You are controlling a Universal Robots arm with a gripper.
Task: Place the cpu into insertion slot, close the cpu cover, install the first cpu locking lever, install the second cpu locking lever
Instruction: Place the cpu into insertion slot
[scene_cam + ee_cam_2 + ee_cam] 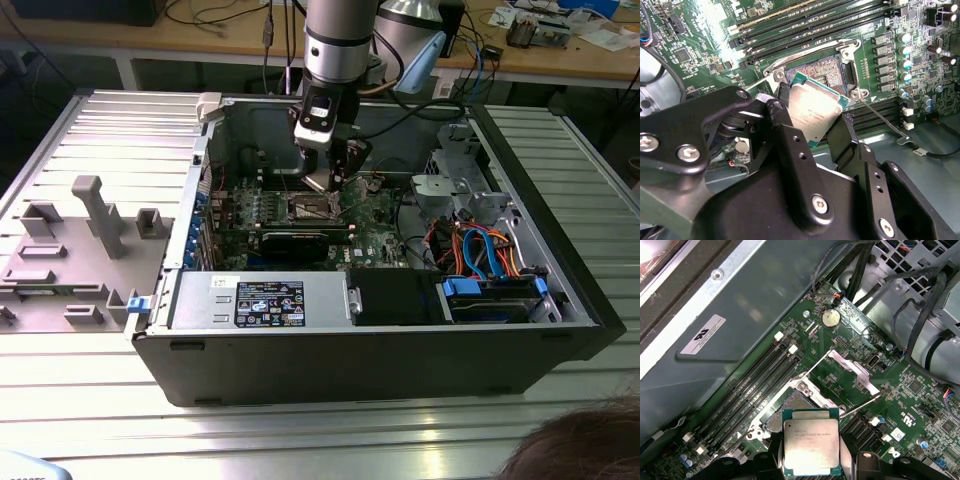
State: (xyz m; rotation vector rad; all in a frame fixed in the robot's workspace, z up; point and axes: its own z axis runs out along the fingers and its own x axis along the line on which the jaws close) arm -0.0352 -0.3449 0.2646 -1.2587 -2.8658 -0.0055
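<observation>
My pincer point(814, 119) is about half open around the cpu point(817, 110), one finger on each of two opposite edges, and I hold the chip tilted, metal top up, just above the slot point(815, 67) and not yet in it. In the first wrist view the cpu hangs over the slot's near edge, with part of the dark centre showing beyond it.

By my reckoning, none of the four steps is finished. The first is under way: the chip is over its place but not seated. The cover point(855, 369) stands swung open on the far side of the slot, so closing it remains. Both levers look unlatched: one thin rod point(862, 404) sticks out beside the cover, and the other point(810, 368) sticks out from the slot's corner on the side away from the cover. Both are left to install.

Counted: one cpu, one slot, one cover, two levers and one pincer.

Farther out, in the exterior view, the board lies inside one open case point(350, 370) resting on the slatted bench point(300, 435), with one labelled power-supply box point(260, 300) along the case's near wall.
</observation>
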